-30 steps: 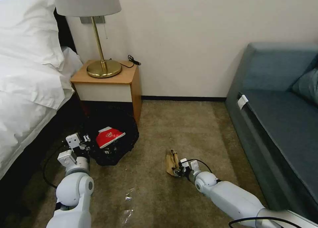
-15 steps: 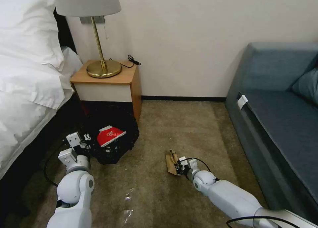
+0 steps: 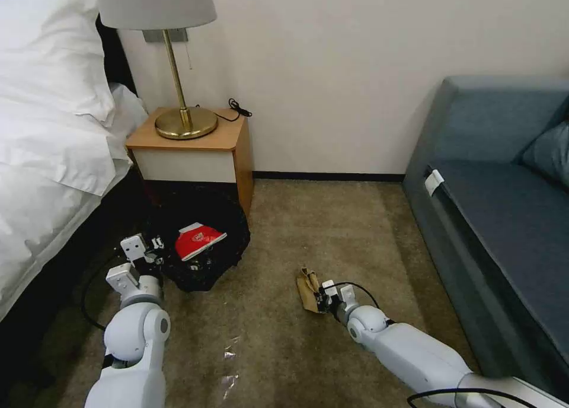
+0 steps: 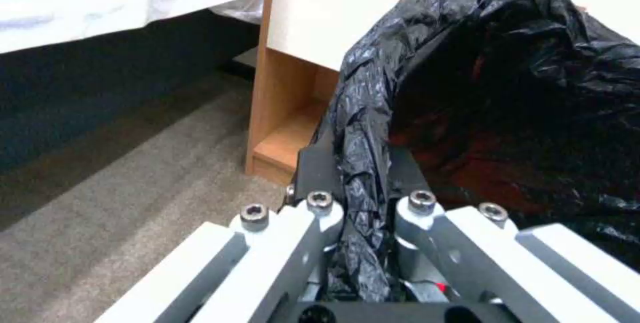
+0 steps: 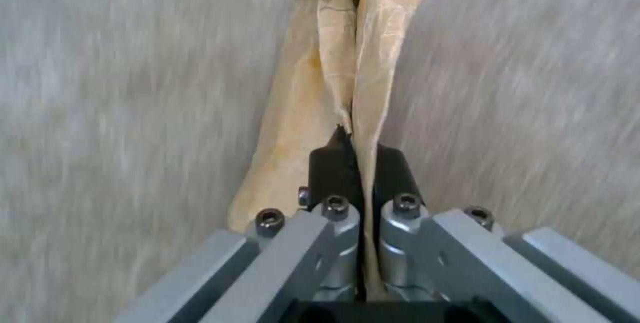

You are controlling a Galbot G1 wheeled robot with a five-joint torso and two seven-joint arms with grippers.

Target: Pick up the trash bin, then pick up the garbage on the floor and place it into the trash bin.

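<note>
Crinkled glossy black plastic lines the trash bin (image 4: 467,63); creased matt brown paper piece (image 5: 347,63); rough carpet (image 3: 308,230).

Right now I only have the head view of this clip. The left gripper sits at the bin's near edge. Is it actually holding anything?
Observer: Yes. In the left wrist view the left gripper is shut on the bag-covered rim of the trash bin, one finger on each side.
Operator: And the right one, by the brown paper?
Observer: The right gripper is shut on a fold of the brown paper piece, pinched between both pads.
Operator: Is the bin empty?
Observer: No. The left wrist view shows red deep inside the black bag; from the head it reads as the red-and-white snack packet.
</note>
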